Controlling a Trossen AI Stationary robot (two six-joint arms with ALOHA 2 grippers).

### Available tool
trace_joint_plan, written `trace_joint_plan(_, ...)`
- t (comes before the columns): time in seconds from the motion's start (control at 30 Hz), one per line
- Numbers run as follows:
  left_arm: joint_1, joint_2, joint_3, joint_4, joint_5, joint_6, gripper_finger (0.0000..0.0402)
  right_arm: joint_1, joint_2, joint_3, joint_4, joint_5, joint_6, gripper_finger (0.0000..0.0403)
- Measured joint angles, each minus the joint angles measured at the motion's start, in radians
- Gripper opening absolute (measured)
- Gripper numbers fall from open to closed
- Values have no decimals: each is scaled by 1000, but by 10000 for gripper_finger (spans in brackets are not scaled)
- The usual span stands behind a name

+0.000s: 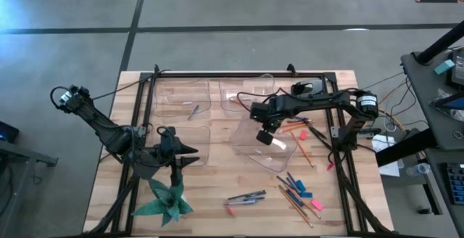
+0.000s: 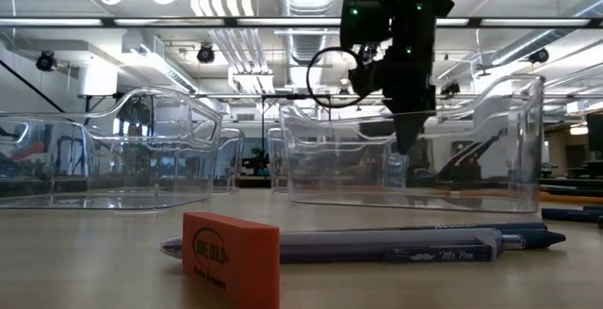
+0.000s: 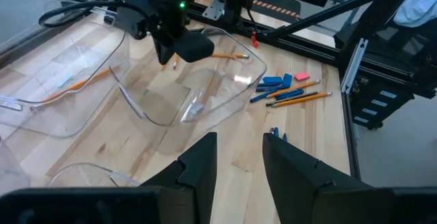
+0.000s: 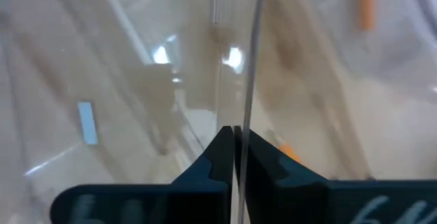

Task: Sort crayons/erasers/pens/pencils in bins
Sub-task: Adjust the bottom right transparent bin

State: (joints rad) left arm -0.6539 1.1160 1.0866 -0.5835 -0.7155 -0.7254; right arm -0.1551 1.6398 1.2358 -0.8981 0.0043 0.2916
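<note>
From my remote station I note the right end effector over the middle of the worktop, its two fingers pinched shut on the thin clear wall of a bin; the right wrist view shows that wall running up between the closed fingertips. This bin sits skewed to the worktop edges, right of centre. Three more bins lie on the worktop: two along the far edge and one at the left, beside the left end effector. The left end effector hangs near the left edge with its fingers partly apart and nothing between them. Pens lie near the near edge with a pink eraser just beside them. Toward the near right corner I see orange pencils, blue crayons and further erasers in a loose scatter. A green paper star rests at the near left.
</note>
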Motion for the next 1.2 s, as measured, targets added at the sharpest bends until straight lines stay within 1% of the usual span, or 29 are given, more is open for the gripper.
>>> trace_joint_plan(0.17,0,0,0,0,0,0,105,0,0,0,88,-55,-71,8)
trace_joint_plan(0.37,0,0,0,0,0,7,105,-1,0,0,183,-90,-144,8)
trace_joint_plan(0.63,0,0,-5,-1,0,7,105,-1,6,0,297,-92,-228,8)
trace_joint_plan(0.83,0,0,-5,0,0,1,105,-5,64,0,357,-92,-295,8)
trace_joint_plan(1.1,0,0,-5,0,0,-1,105,-7,61,1,368,-84,-302,9)
trace_joint_plan(1.2,0,0,-5,0,0,3,105,-7,55,0,408,-83,-299,9)
